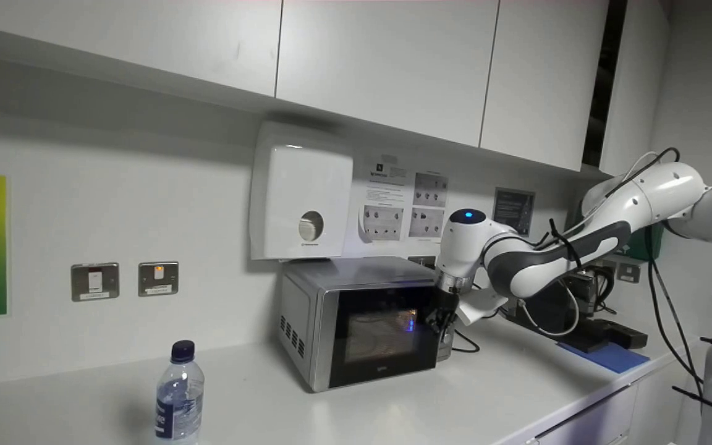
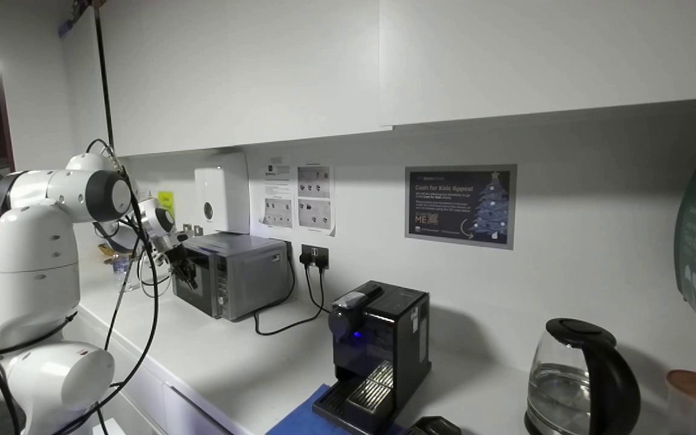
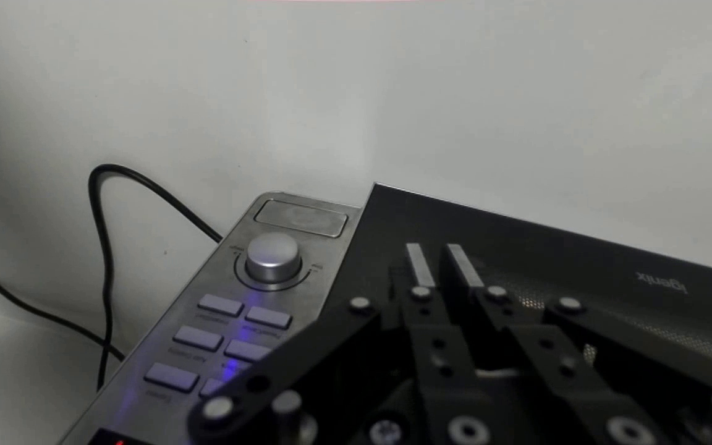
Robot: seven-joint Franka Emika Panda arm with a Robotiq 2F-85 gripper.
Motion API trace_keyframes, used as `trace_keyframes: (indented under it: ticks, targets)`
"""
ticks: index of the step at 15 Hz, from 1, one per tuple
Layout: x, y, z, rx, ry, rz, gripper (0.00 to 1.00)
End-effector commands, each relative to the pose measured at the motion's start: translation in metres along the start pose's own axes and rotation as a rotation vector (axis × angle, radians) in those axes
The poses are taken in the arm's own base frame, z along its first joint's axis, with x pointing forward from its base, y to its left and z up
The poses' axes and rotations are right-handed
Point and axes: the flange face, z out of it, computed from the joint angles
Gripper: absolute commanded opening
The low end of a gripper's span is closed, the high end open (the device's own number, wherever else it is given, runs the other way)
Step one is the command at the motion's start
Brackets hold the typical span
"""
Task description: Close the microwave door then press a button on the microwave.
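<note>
The silver-grey microwave [image 1: 387,272] stands on the counter in both exterior views. Its dark glass door [image 3: 535,247] lies against the front beside the control strip [image 3: 325,266]; whether it is latched I cannot tell. Light glows through its window [image 1: 377,337]. In the wrist view, which is upside down, the strip carries a round knob [image 3: 272,253], a rectangular panel [image 3: 300,217] and several buttons [image 3: 220,305]. My gripper [image 3: 436,262] is in front of the door, close to the strip, its fingers nearly together with a narrow gap and nothing between them. Contact with the door cannot be made out.
A black coffee machine [image 2: 378,344] sits on a blue mat [image 2: 309,411], with a kettle [image 2: 580,380] farther along. A water bottle [image 1: 180,395] stands on the counter. Cables [image 2: 275,332] trail behind the microwave. A white dispenser [image 1: 306,191] and cupboards [image 1: 387,62] hang above.
</note>
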Motion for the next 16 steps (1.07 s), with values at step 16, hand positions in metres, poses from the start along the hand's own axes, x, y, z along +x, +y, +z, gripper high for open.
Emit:
trace_keyframes:
  ticks: [16]
  targets:
    - [-0.005,0.002,-0.049,-0.028,0.277,0.029,0.0]
